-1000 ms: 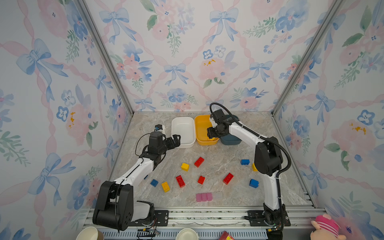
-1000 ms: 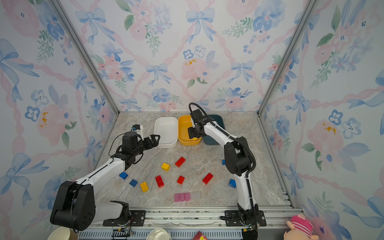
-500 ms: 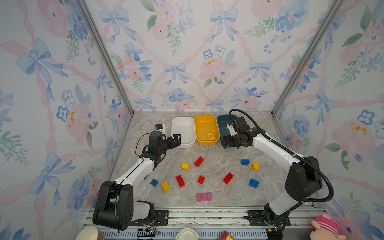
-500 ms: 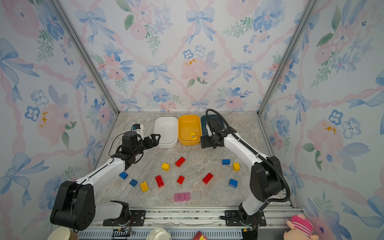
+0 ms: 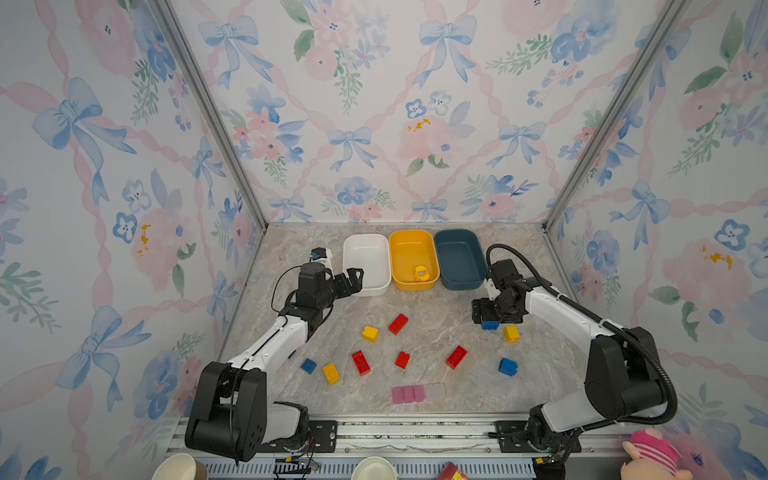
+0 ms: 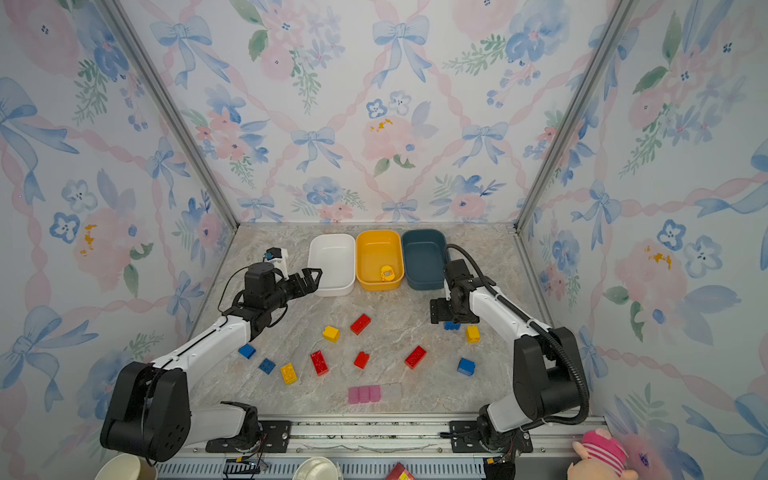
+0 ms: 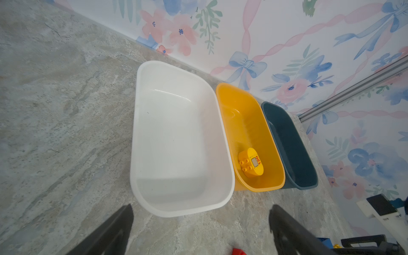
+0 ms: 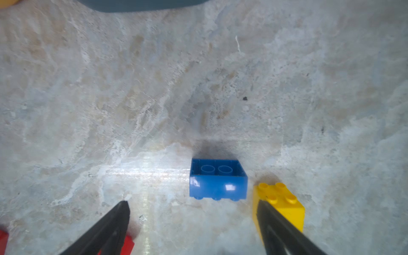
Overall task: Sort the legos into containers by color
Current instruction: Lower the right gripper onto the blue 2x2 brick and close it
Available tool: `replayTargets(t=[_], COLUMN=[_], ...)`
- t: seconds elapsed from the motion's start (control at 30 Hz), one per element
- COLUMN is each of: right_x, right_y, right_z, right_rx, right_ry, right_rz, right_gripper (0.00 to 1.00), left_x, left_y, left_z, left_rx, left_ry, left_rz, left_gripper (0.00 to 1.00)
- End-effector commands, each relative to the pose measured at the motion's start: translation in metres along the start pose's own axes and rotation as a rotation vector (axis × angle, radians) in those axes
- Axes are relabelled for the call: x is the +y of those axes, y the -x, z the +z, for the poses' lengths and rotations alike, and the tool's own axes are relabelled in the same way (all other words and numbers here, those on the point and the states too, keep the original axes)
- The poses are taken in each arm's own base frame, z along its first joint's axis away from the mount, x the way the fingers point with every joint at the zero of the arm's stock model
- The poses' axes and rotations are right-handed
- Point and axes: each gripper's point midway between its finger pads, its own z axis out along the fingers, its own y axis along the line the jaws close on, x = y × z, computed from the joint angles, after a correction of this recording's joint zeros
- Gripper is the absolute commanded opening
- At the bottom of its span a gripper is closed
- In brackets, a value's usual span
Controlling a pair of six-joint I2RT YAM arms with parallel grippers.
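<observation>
The white tub (image 5: 365,257), yellow tub (image 5: 409,249) and teal tub (image 5: 457,255) stand side by side at the back. A rounded yellow piece (image 5: 420,273) (image 7: 251,162) lies in the yellow tub. Red, yellow and blue legos are scattered on the marble floor. My right gripper (image 5: 484,316) (image 8: 192,205) is open low over a blue brick (image 5: 490,325) (image 8: 217,185), which lies on its side just ahead of its fingertips. A yellow brick (image 5: 511,333) (image 8: 280,203) sits beside one finger. My left gripper (image 5: 355,276) (image 7: 201,209) hangs open and empty at the white tub's (image 7: 176,143) near edge.
Loose on the floor are red bricks (image 5: 398,323) (image 5: 360,362) (image 5: 456,357), yellow bricks (image 5: 369,333) (image 5: 331,372) and blue bricks (image 5: 308,365) (image 5: 508,366). A pink block strip (image 5: 409,394) lies near the front. Paper cups (image 5: 178,467) and a plush toy (image 5: 648,457) sit beyond the front rail.
My right arm swung from over the yellow tub to the right and forward, down to the blue brick. Its jaws opened and the rounded yellow piece now lies in the tub. The left arm stayed still.
</observation>
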Motion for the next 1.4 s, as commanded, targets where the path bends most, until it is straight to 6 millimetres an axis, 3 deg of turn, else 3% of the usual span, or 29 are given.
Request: replayTargets(t=[0.0,0.47,0.87,1.37], right_x=[-0.011,-0.017,-0.02,-0.02], right_y=[-0.007,-0.006,-0.009,-0.011], right_z=[0.01,0.038,0.043,0.043], right_rx=[0.028,0.058,0.067,0.075], right_ry=[-0.032,-0.037,-0.056,-0.063], right_rz=[0.021,0.037,0.037,0.035], right_gripper=[0.91,0.81,0.74,0.48], left_x=[-0.002,-0.003,-0.004,-0.005], left_y=[-0.006,-0.006,-0.005,-0.004], left_z=[0.003,0.002,0.002,0.001], left_rx=[0.013,0.009,0.007,0.002], left_ry=[-0.018,-0.019,-0.02,-0.021], left_rz=[-0.008,-0.006,-0.004,-0.003], left_gripper=[0.98,0.98,0.98,0.98])
